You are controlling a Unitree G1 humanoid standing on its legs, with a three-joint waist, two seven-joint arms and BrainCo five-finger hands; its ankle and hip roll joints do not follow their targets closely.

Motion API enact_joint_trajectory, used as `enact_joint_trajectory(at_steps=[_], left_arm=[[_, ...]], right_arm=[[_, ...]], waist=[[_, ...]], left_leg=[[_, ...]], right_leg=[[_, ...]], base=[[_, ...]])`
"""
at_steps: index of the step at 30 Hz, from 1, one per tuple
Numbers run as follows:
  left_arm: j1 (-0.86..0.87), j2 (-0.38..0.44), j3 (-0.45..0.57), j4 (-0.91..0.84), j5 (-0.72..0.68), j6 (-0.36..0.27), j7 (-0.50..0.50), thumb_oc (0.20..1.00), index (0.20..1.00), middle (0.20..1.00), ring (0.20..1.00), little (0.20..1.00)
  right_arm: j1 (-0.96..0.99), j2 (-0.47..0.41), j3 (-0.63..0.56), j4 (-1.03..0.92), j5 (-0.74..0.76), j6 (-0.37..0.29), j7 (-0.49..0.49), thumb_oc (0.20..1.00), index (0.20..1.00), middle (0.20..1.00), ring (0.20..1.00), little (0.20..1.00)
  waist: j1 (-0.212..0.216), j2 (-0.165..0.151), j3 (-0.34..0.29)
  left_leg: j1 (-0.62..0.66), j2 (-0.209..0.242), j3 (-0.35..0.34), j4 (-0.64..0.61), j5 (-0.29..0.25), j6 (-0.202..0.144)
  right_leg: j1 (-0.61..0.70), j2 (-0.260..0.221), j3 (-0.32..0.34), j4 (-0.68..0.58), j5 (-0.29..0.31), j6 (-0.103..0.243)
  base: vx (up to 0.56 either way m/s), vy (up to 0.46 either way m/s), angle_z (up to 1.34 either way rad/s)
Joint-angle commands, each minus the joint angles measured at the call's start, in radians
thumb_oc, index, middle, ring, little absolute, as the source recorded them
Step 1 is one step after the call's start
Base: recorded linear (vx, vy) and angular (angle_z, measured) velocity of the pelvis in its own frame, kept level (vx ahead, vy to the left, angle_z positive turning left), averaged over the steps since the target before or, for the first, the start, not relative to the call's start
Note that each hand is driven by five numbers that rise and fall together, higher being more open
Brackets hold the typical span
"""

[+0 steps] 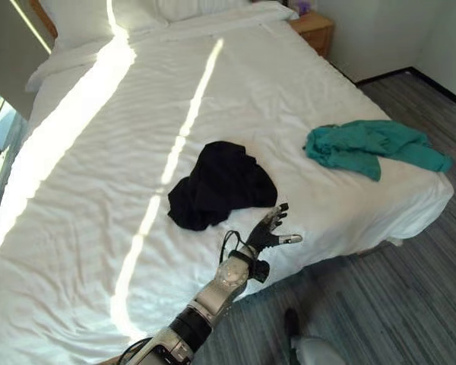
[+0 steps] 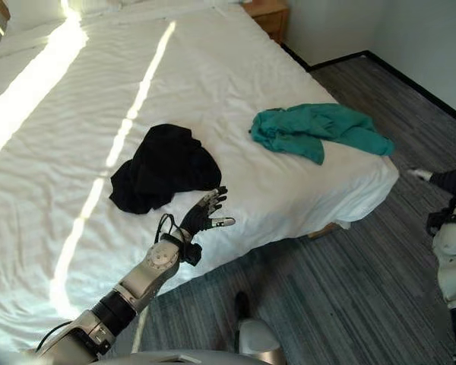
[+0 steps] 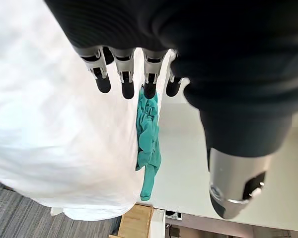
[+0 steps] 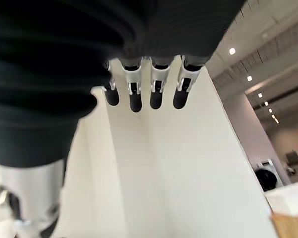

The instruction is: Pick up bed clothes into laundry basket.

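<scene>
The white bed [image 1: 99,190] carries two loose garments, a black one [image 1: 220,185] near its middle and a teal one [image 1: 368,146] well apart toward the near right corner, so the reach for a first pick looks to be the step in hand. The left hand [image 1: 270,228] hovers at the bed's near edge, fingers [image 1: 277,217] spread and empty, just beside the black garment but not touching it; the next move likely calls for going forward over the cloth and closing on a bunch of it. The right hand [image 4: 144,94] is held out straight and holds nothing.

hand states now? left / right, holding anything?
Left hand: open, holding nothing, beside the black garment on the bed.
Right hand: open, holding nothing, fingers straight.
</scene>
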Motion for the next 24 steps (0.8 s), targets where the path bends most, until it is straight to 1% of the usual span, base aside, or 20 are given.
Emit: enact_joint_trajectory(at_steps=[1, 2, 3, 4, 5, 6, 7, 8, 9, 10, 11, 12, 13, 14, 16, 17, 19, 21, 23, 24], left_arm=[[-0.053, 0.005, -0.035, -0.028, -0.07, -0.066, -0.001, 1.0, 1.0, 1.0, 1.0, 1.0], [-0.05, 0.012, -0.037, -0.033, -0.073, -0.067, 0.002, 1.0, 1.0, 1.0, 1.0, 1.0], [-0.046, 0.014, -0.04, -0.037, -0.077, -0.067, 0.003, 1.0, 1.0, 1.0, 1.0, 1.0], [-0.037, 0.016, -0.047, -0.031, -0.082, -0.063, 0.0, 1.0, 1.0, 1.0, 1.0, 1.0], [-0.036, 0.014, -0.045, -0.032, -0.082, -0.063, -0.001, 1.0, 1.0, 1.0, 1.0, 1.0], [-0.026, 0.012, -0.053, -0.026, -0.085, -0.065, -0.005, 1.0, 1.0, 1.0, 1.0, 1.0], [-0.023, 0.01, -0.068, -0.013, -0.084, -0.063, -0.007, 1.0, 1.0, 1.0, 1.0, 1.0], [-0.025, 0.009, -0.081, -0.008, -0.08, -0.066, -0.004, 1.0, 1.0, 1.0, 1.0, 1.0], [-0.019, 0.016, -0.084, -0.002, -0.084, -0.075, -0.006, 1.0, 1.0, 1.0, 1.0, 1.0], [-0.018, 0.009, -0.093, 0.016, -0.086, -0.069, -0.011, 1.0, 1.0, 1.0, 1.0, 1.0], [-0.023, 0.005, -0.092, 0.024, -0.091, -0.067, -0.008, 1.0, 1.0, 1.0, 1.0, 1.0], [-0.03, -0.006, -0.104, 0.049, -0.087, -0.068, -0.006, 1.0, 1.0, 1.0, 1.0, 1.0], [-0.051, -0.008, -0.122, 0.059, -0.092, -0.066, -0.005, 1.0, 1.0, 1.0, 1.0, 1.0], [-0.051, -0.01, -0.116, 0.06, -0.092, -0.066, -0.005, 1.0, 1.0, 1.0, 1.0, 1.0], [-0.072, -0.007, -0.131, 0.065, -0.088, -0.07, -0.003, 1.0, 1.0, 1.0, 1.0, 1.0], [-0.098, -0.006, -0.154, 0.079, -0.084, -0.071, -0.004, 1.0, 1.0, 1.0, 1.0, 1.0], [-0.111, -0.009, -0.161, 0.087, -0.084, -0.072, -0.004, 1.0, 1.0, 1.0, 1.0, 1.0], [-0.14, -0.016, -0.175, 0.1, -0.088, -0.075, -0.005, 1.0, 1.0, 1.0, 1.0, 1.0], [-0.173, -0.018, -0.19, 0.115, -0.089, -0.08, 0.0, 1.0, 1.0, 1.0, 1.0, 1.0], [-0.191, -0.024, -0.198, 0.131, -0.091, -0.083, 0.011, 1.0, 1.0, 1.0, 1.0, 1.0]], right_arm=[[-0.112, -0.131, -0.016, 0.047, 0.066, 0.012, -0.058, 1.0, 1.0, 1.0, 1.0, 1.0], [-0.138, -0.172, -0.002, 0.084, 0.083, 0.024, -0.048, 1.0, 1.0, 1.0, 1.0, 1.0], [-0.167, -0.205, 0.018, 0.118, 0.094, 0.031, -0.041, 1.0, 1.0, 1.0, 1.0, 1.0], [-0.216, -0.264, 0.075, 0.209, 0.11, 0.04, -0.026, 1.0, 1.0, 1.0, 1.0, 1.0], [-0.23, -0.268, 0.09, 0.218, 0.113, 0.037, -0.027, 1.0, 1.0, 1.0, 1.0, 1.0], [-0.257, -0.29, 0.134, 0.284, 0.114, 0.035, -0.024, 1.0, 1.0, 1.0, 1.0, 1.0], [-0.288, -0.302, 0.186, 0.347, 0.117, 0.034, -0.023, 1.0, 1.0, 1.0, 1.0, 1.0], [-0.351, -0.328, 0.264, 0.412, 0.117, 0.034, -0.023, 1.0, 1.0, 1.0, 1.0, 1.0], [-0.414, -0.343, 0.352, 0.478, 0.092, 0.038, 0.021, 1.0, 1.0, 1.0, 1.0, 1.0], [-0.448, -0.337, 0.41, 0.524, 0.096, 0.033, 0.037, 1.0, 1.0, 1.0, 1.0, 1.0], [-0.5, -0.33, 0.467, 0.55, 0.102, 0.03, 0.047, 1.0, 1.0, 1.0, 1.0, 1.0], [-0.548, -0.315, 0.523, 0.625, 0.126, 0.018, 0.05, 1.0, 1.0, 1.0, 1.0, 1.0], [-0.621, -0.304, 0.597, 0.721, 0.133, 0.013, 0.061, 1.0, 1.0, 1.0, 1.0, 1.0], [-0.65, -0.301, 0.625, 0.732, 0.135, 0.01, 0.06, 1.0, 1.0, 1.0, 1.0, 1.0], [-0.791, -0.286, 0.741, 0.818, 0.158, 0.0, 0.068, 1.0, 1.0, 1.0, 1.0, 1.0], [-0.904, -0.286, 0.822, 0.884, 0.173, -0.002, 0.073, 1.0, 1.0, 1.0, 1.0, 1.0], [-0.955, -0.283, 0.862, 0.921, 0.183, -0.004, 0.079, 1.0, 1.0, 1.0, 1.0, 1.0], [-1.065, -0.276, 0.933, 0.958, 0.204, -0.003, 0.076, 1.0, 1.0, 1.0, 1.0, 1.0], [-1.143, -0.28, 0.986, 0.984, 0.218, 0.0, 0.08, 1.0, 1.0, 1.0, 1.0, 1.0], [-1.182, -0.277, 1.003, 0.992, 0.23, 0.0, 0.062, 1.0, 1.0, 1.0, 1.0, 1.0]], waist=[[0.052, -0.03, 0.023], [0.067, -0.051, 0.033], [0.078, -0.062, 0.04], [0.103, -0.069, 0.043], [0.105, -0.067, 0.041], [0.117, -0.062, 0.04], [0.134, -0.055, 0.046], [0.151, -0.045, 0.049], [0.157, -0.038, 0.042], [0.15, -0.026, 0.044], [0.15, -0.026, 0.042], [0.147, -0.024, 0.041], [0.161, -0.032, 0.039], [0.157, -0.031, 0.038], [0.162, -0.033, 0.051], [0.172, -0.039, 0.068], [0.171, -0.037, 0.081], [0.169, -0.035, 0.101], [0.167, -0.039, 0.118], [0.164, -0.045, 0.132]], left_leg=[[-0.114, 0.031, -0.024, 0.099, 0.179, -0.027], [-0.157, 0.032, -0.011, 0.126, 0.17, -0.022], [-0.189, 0.033, 0.007, 0.118, 0.145, -0.016], [-0.213, 0.037, 0.035, 0.018, 0.082, -0.003], [-0.204, 0.036, 0.041, 0.008, 0.08, -0.001], [-0.202, 0.046, 0.054, -0.086, 0.076, 0.0], [-0.224, 0.06, 0.063, -0.161, 0.106, -0.001], [-0.242, 0.083, 0.087, -0.247, 0.174, -0.01], [-0.214, 0.094, 0.097, -0.322, 0.175, -0.016], [-0.196, 0.109, 0.112, -0.354, 0.21, -0.026], [-0.189, 0.109, 0.108, -0.361, 0.205, -0.027], [-0.187, 0.113, 0.111, -0.366, 0.213, -0.032], [-0.188, 0.113, 0.113, -0.374, 0.208, -0.035], [-0.189, 0.113, 0.114, -0.374, 0.208, -0.035], [-0.206, 0.111, 0.108, -0.374, 0.206, -0.039], [-0.227, 0.11, 0.105, -0.374, 0.208, -0.044], [-0.243, 0.11, 0.103, -0.374, 0.21, -0.046], [-0.29, 0.107, 0.102, -0.374, 0.216, -0.051], [-0.336, 0.104, 0.102, -0.374, 0.219, -0.054], [-0.378, 0.106, 0.105, -0.374, 0.223, -0.054]], right_leg=[[0.05, -0.048, 0.002, 0.013, -0.12, 0.105], [0.069, -0.056, -0.001, 0.013, -0.129, 0.101], [0.08, -0.064, 0.0, 0.013, -0.136, 0.105], [0.092, -0.07, 0.01, 0.013, -0.154, 0.122], [0.095, -0.071, 0.014, 0.013, -0.158, 0.124], [0.102, -0.072, 0.017, 0.013, -0.169, 0.133], [0.112, -0.068, 0.017, 0.013, -0.18, 0.139], [0.125, -0.065, 0.01, 0.013, -0.199, 0.139], [0.132, -0.06, 0.009, 0.013, -0.214, 0.143], [0.133, -0.056, -0.013, 0.013, -0.217, 0.143], [0.128, -0.055, -0.015, 0.013, -0.212, 0.143], [0.124, -0.058, -0.024, 0.013, -0.208, 0.144], [0.116, -0.062, -0.032, 0.013, -0.203, 0.146], [0.115, -0.062, -0.031, 0.013, -0.203, 0.146], [0.09, -0.067, -0.035, 0.013, -0.194, 0.151], [0.059, -0.072, -0.043, 0.013, -0.183, 0.158], [0.038, -0.075, -0.046, 0.013, -0.176, 0.16], [-0.017, -0.083, -0.051, 0.013, -0.159, 0.167], [-0.071, -0.086, -0.043, 0.013, -0.141, 0.173], [-0.115, -0.088, -0.034, 0.013, -0.131, 0.181]], base=[[0.19, -0.188, -0.06], [0.21, -0.138, -0.09], [0.33, -0.049, -0.07], [0.26, 0.025, -0.05], [0.29, 0.08, -0.1], [0.19, 0.111, -0.15], [0.24, 0.138, -0.12], [0.22, 0.122, -0.02], [0.16, 0.065, -0.03], [0.12, 0.056, -0.13], [0.08, 0.057, -0.01], [0.1, 0.076, 0.04], [0.07, 0.052, 0.11], [0.05, 0.024, 0.1], [-0.06, 0.004, 0.16], [-0.1, 0.003, 0.07], [-0.1, -0.008, 0.16], [-0.13, -0.007, 0.3], [-0.1, -0.005, 0.15], [-0.08, 0.0, 0.1]])
